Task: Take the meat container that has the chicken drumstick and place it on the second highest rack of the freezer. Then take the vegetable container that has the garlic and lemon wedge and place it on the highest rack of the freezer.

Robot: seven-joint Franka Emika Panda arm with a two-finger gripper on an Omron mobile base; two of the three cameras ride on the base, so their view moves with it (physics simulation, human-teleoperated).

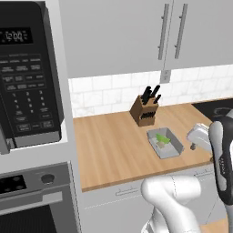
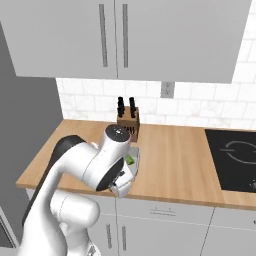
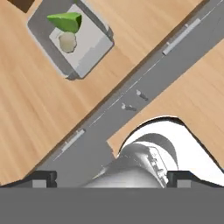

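Grey vegetable container [image 1: 165, 142] resting flat on the wooden bench [image 1: 113, 145], just in front of the knife block [image 1: 145, 110] and a little toward the cooktop side, near the bench's front edge. Inside the container, a yellow-green lemon wedge [image 1: 162, 138] at the end nearer the knife block, with a small pale garlic [image 1: 162, 144] touching or just beside it on the side away from the block. Seen from the hand camera: same container [image 3: 70, 38] with the lemon wedge [image 3: 65, 21] and garlic [image 3: 67, 42] lying together on its light floor, a corner of the knife block just past the tray.

Claw [image 3: 111, 178] hanging off the front of the bench, well apart from the container, fingers spread wide with nothing between them; two dark fingertips [image 3: 41, 178] far apart at the lower edge of the hand view. Below the claw, the bench's front edge, grey drawer fronts and the wooden floor.

From the right base camera, container [image 2: 134, 159] mostly hidden behind the arm's white wrist, knife block [image 2: 129, 122] behind it against the tiled wall, black cooktop [image 2: 235, 159] well off to one side of the block. Microwave [image 1: 27, 77] and oven beyond the other end of the bench.
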